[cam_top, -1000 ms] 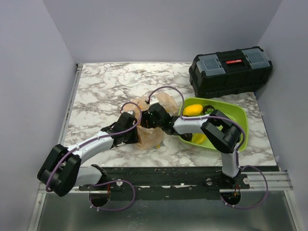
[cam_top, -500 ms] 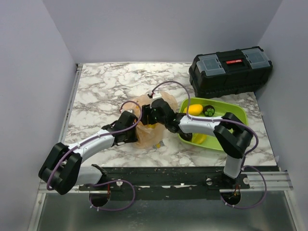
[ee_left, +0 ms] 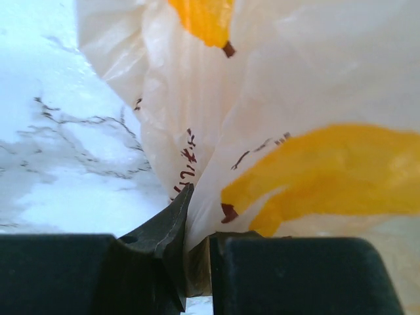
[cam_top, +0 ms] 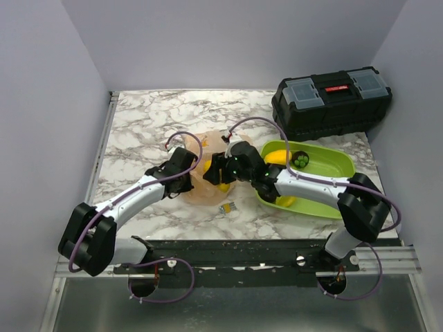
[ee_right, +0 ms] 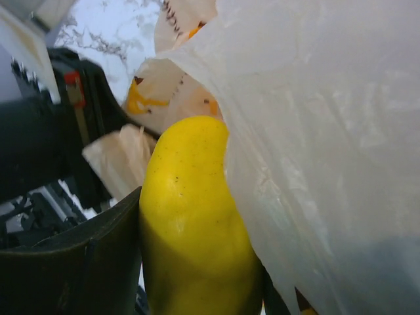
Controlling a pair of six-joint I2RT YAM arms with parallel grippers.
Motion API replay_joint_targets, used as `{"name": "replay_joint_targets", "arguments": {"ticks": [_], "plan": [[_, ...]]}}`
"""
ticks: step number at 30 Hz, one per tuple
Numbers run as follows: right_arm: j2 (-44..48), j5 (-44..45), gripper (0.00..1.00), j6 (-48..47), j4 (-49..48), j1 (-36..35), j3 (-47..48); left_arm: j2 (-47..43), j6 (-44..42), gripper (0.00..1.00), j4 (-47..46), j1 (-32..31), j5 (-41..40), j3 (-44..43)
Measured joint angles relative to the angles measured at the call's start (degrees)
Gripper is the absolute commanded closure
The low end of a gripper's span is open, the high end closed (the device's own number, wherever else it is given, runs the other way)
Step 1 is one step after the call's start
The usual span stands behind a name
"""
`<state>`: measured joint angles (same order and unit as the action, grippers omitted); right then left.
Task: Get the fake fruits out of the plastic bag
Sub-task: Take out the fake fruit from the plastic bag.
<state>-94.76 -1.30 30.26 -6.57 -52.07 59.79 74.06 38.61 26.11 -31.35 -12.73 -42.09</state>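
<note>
The left hand (ee_left: 197,266) is pinched together on a fold of the plastic bag (cam_top: 201,195), and within the last second it has drawn that edge slightly up, forward and to the left. The bag lies crumpled between the two hands. Meanwhile the right arm has lifted its hand at the bag's mouth. There the right hand (cam_top: 221,177) is clamped on a yellow fruit (ee_right: 193,216), which sits half out of the film. One small clip (cam_top: 226,207) now lies uncovered in front of the bag. Counted: one bag, one green tray (cam_top: 339,166) with two yellow fruits and one green cluster, and one black toolbox (cam_top: 331,100). Whether the bag holds more I cannot tell.
</note>
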Motion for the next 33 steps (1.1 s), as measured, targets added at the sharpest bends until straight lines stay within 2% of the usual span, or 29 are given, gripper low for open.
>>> {"name": "replay_joint_targets", "arguments": {"ticks": [6,11,18,23,28,33], "plan": [[8.70,-0.90,0.81,0.33,3.80,0.00,-4.61,0.02,-2.36,0.87,1.97,3.13,-2.36,-2.78],[17.62,1.84,0.82,-0.28,7.39,0.00,-6.82,0.00,-4.07,0.87,3.34,4.63,-3.34,-5.44],[21.66,1.84,0.83,-1.40,9.97,0.00,-7.96,-1.11,-5.40,0.87,3.98,6.40,-3.28,-8.79],[20.68,-7.08,0.83,-3.13,8.72,0.09,-8.00,-2.64,-5.27,0.87,4.07,8.31,-2.43,-10.03],[13.29,-20.76,0.84,-2.08,2.54,-0.48,-7.78,-4.11,-4.44,0.87,4.15,8.83,0.61,-10.10],[9.35,-28.61,0.84,-0.24,-1.95,-1.62,-7.89,-5.95,-3.32,0.87,4.59,9.66,2.32,-10.10]]}}
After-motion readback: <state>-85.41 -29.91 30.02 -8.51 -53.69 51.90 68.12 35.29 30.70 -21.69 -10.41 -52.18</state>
